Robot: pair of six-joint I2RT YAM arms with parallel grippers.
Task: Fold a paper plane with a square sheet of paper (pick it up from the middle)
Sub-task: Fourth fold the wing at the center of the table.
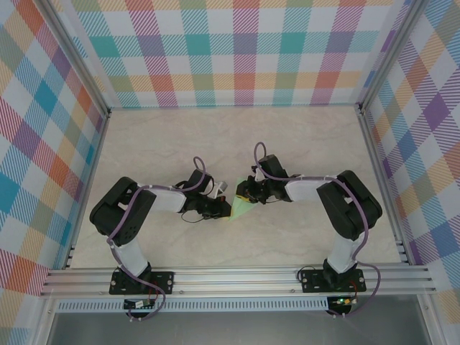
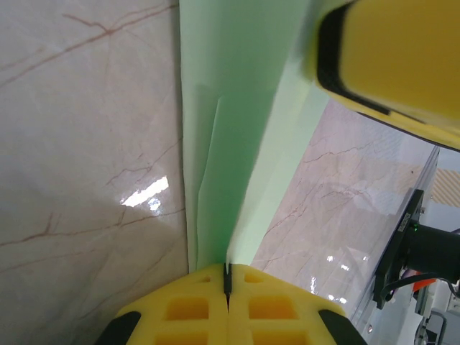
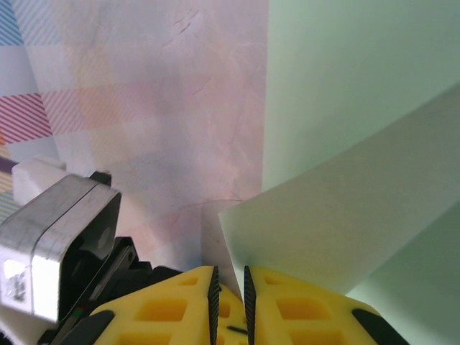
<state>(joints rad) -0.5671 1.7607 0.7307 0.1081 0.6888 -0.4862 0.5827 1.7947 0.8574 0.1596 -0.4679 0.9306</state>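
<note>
Near the middle of the table (image 1: 180, 144), between the two arms, the sheet of paper (image 1: 239, 210) is showing as a small pale green wedge, and it seems to be lying on the marble top with a flap raised. It is already part folded: the left wrist view is showing overlapping layers with a long crease running away from the fingers.

The left pincer (image 2: 227, 277) is squeezing fully closed, its yellow pads pressing together on the near end of the paper. That grip is probably serving as an anchor, keeping the layers lined up so they are not sliding while the other arm is working.

The right pincer (image 3: 230, 284) is standing only a narrow slit apart, with the edge of a folded flap running down into that slit. The gap is looking wider than the paper is thick, so the pads do not appear to be clamping it yet. One of its yellow fingers (image 2: 388, 57) is sitting over the far end of the sheet in the left wrist view.

Both arms are facing each other across the paper, likely so one is steadying while the other is taking the flap for the next crease
</note>
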